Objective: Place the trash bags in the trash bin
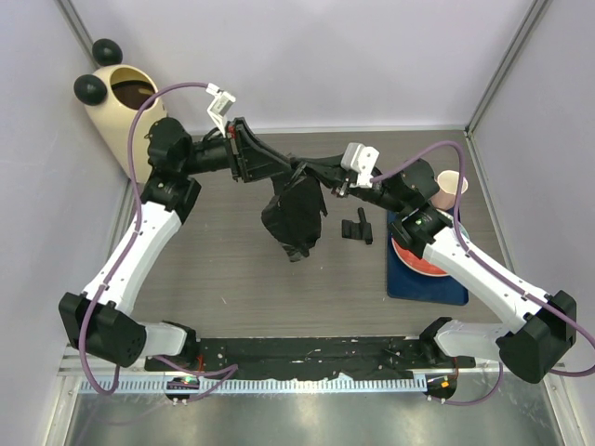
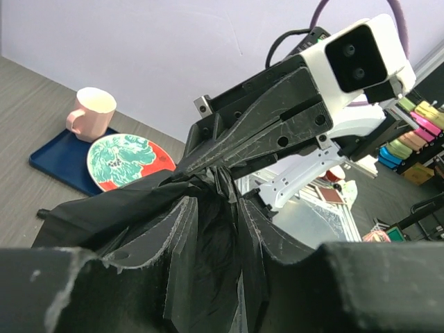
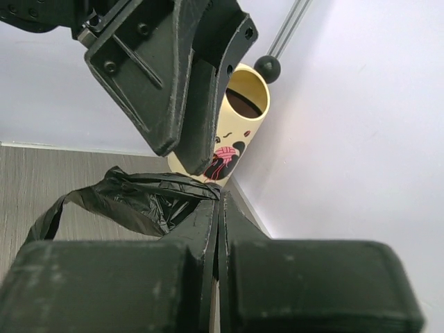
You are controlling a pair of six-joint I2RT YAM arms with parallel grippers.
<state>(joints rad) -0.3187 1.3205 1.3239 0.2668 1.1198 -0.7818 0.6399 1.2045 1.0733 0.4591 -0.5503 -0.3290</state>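
Top external view: the trash bin [image 1: 121, 107] stands in the far left corner, partly hidden behind the left arm. Over mid-table the left gripper [image 1: 294, 171] meets the hanging trash bag [image 1: 296, 218], though its grip cannot be told. The right gripper [image 1: 312, 177] is pinched tight on the bag's bunched top.

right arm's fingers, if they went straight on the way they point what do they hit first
Probably the left arm's fingers, just ahead above the pinched black bag; the trash bin stands farther behind, though depth is unclear.
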